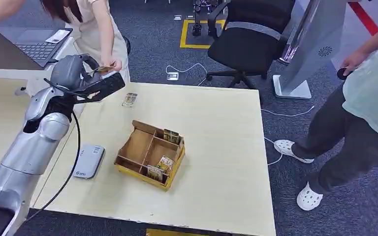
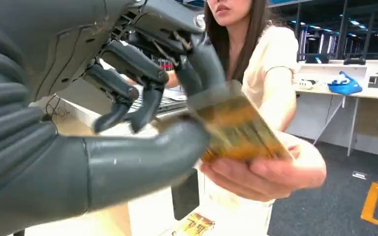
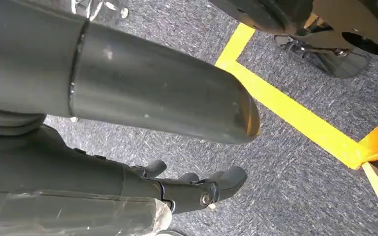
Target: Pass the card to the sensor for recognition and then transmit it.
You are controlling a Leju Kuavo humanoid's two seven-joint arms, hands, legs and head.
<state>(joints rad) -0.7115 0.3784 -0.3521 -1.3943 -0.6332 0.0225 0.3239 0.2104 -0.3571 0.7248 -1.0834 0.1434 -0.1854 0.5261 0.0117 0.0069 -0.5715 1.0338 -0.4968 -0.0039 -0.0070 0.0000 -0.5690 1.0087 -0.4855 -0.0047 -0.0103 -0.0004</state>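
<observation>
Left hand (image 2: 142, 113) pinches thin gold-brown printed card (image 2: 236, 130) between thumb and fingers, beyond far-left corner of worktop (image 1: 216, 128), over person's palm (image 2: 270, 172). Card likely light, stiff, slick; take by edges. Right hand (image 3: 197, 189) hangs empty, fingers apart.

The card (image 2: 236, 129) is blurred, its print unreadable. The left hand (image 2: 142, 98) covers its near end. The person's hand (image 2: 266, 174) hides its underside.

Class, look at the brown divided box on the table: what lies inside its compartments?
The box holds cards standing in one far compartment and more cards in a near one. Two compartments look empty; card faces are too small to read.
</observation>
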